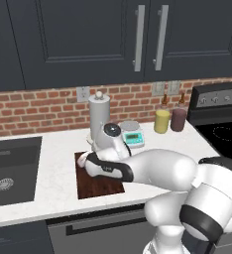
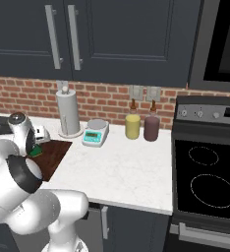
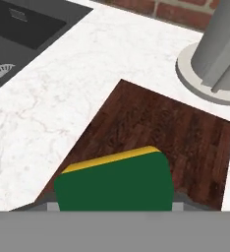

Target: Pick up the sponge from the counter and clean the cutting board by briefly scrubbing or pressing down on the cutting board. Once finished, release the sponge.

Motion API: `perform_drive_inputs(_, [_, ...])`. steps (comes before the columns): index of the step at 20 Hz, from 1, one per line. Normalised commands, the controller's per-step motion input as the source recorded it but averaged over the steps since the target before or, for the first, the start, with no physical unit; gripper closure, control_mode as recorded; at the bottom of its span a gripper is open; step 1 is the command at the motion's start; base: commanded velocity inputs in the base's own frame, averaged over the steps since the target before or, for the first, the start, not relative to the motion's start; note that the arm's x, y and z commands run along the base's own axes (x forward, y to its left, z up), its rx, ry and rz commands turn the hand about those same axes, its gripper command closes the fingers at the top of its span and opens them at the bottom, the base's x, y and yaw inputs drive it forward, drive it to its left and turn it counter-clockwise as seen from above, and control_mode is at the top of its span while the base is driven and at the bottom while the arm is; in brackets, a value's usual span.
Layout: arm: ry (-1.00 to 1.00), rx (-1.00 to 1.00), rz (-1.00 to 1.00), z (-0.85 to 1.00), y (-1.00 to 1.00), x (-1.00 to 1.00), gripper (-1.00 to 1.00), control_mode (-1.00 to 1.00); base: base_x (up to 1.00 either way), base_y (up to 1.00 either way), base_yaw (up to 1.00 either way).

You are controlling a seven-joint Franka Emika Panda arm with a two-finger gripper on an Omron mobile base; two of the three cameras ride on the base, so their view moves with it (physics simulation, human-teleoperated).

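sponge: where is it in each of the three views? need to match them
Left base view: hidden behind the arm.
Right base view: sponge at left, green sliver on the cutting board beside the white wrist.
Hand view: sponge bottom centre, over the board.
Shared landmark: paper towel holder.

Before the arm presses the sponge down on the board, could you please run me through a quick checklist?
1. Sponge held in the pincer: ok, pincer shut on it, green face toward the camera.
2. Sponge over the cutting board: ok, wood grain lies under it.
3. Sponge already touching the board: cannot tell.
4. Paper towel holder off the board: ok, it stands on the counter past the far edge.
5. Scale out of the scrub path: ok, beside the board.
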Motion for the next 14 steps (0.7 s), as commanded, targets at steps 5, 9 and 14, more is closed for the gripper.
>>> perform_drive_inputs(5, [-0.20, 0.08, -0.02, -0.21, 0.00, 0.09, 1.00, -1.00, 0.00, 0.00, 0.00])
perform_drive_inputs(9, [-0.04, 0.28, 0.00, -0.32, 0.00, 0.04, 1.00, -1.00, 0.00, 0.00, 0.00])
perform_drive_inputs(14, [0.00, 0.30, 0.00, -0.29, 0.00, 0.00, 1.00, -1.00, 0.00, 0.00, 0.00])
